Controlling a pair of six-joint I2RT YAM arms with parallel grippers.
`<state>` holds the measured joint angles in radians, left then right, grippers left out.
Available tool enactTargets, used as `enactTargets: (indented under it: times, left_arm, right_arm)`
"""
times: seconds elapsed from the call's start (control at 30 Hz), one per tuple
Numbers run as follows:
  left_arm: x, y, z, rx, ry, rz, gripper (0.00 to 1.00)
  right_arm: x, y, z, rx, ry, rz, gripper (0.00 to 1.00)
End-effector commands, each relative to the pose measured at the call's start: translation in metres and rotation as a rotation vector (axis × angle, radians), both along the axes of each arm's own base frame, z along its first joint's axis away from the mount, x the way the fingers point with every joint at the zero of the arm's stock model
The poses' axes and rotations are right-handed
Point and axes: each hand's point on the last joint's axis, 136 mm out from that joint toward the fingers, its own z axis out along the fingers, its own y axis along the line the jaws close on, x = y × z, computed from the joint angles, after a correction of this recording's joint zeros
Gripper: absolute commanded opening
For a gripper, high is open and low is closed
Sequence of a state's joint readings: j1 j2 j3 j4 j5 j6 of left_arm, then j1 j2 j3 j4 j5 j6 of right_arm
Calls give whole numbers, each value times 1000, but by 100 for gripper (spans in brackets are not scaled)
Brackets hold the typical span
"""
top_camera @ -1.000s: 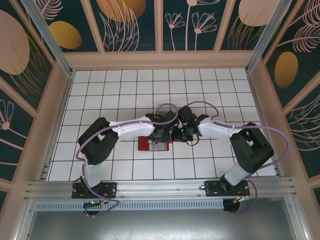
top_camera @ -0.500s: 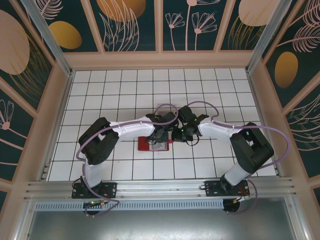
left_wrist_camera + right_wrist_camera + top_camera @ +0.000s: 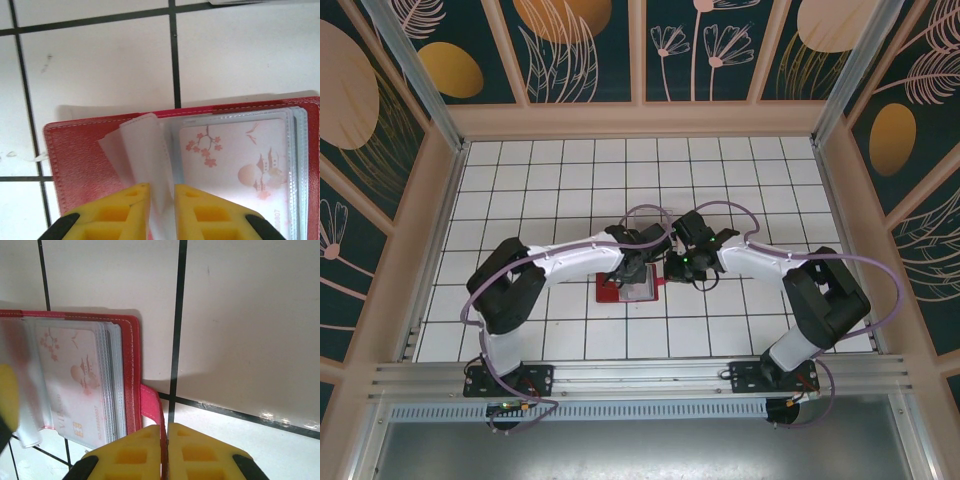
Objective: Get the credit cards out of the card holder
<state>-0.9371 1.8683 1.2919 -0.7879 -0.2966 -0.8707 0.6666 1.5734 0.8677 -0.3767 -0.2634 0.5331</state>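
Credit cards (image 3: pixel 235 165) are not out yet: the visible one, pale with a blossom print, sits inside the open red card holder (image 3: pixel 85 150), flat on the white tiled table (image 3: pixel 100 65). The left gripper (image 3: pixel 161 192) is almost closed, its fingers still apart around a transparent sleeve (image 3: pixel 137 150). The right gripper (image 3: pixel 164 432) is closed on the red tab (image 3: pixel 149 400). The step seems to be lifting a sleeve; next, a card edge must be gripped and slid out
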Motion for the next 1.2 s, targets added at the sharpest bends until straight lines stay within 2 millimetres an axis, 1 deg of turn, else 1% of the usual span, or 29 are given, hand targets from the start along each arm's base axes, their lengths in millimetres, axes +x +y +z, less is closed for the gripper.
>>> enactTargets:
  times: [0.0, 0.1, 0.2, 0.37, 0.53, 0.67, 0.87, 1.0, 1.07, 1.1, 1.17]
  left_arm:
    - [-6, 18, 9, 50, -11, 19, 22]
    - [-6, 19, 12, 47, -19, 20, 18]
    - [-4, 15, 15, 24, -27, 17, 13]
    - [-3, -2, 17, -59, -23, -10, 6]
    - [-3, -17, 21, -140, -23, -35, 2]
    - [-4, -28, 22, -195, -13, -55, 1]
    - [-9, -35, 26, -244, 7, -78, 0]
    - [-10, -32, 28, -242, 0, -73, 0]
    - [-8, -26, 27, -220, -13, -56, 3]
    - [-9, -26, 25, -217, -11, -58, 4]
    - [-9, -32, 22, -225, 9, -65, 11]
  right_arm:
    - [1, -6, 5, -5, -12, -24, 10]
    - [1, -6, 5, -3, -12, -26, 10]
    - [1, -6, 5, -6, -12, -27, 10]
    - [2, -7, 5, -9, -12, -31, 9]
    - [2, -7, 5, -9, -9, -35, 9]
    - [1, -7, 4, -11, -7, -35, 9]
    - [2, -6, 4, -9, -6, -36, 9]
    - [2, -6, 4, -10, -4, -36, 9]
    - [2, -6, 4, -8, -3, -35, 9]
    - [1, -6, 3, -7, -3, -34, 9]
    - [1, -6, 2, -9, 0, -37, 9]
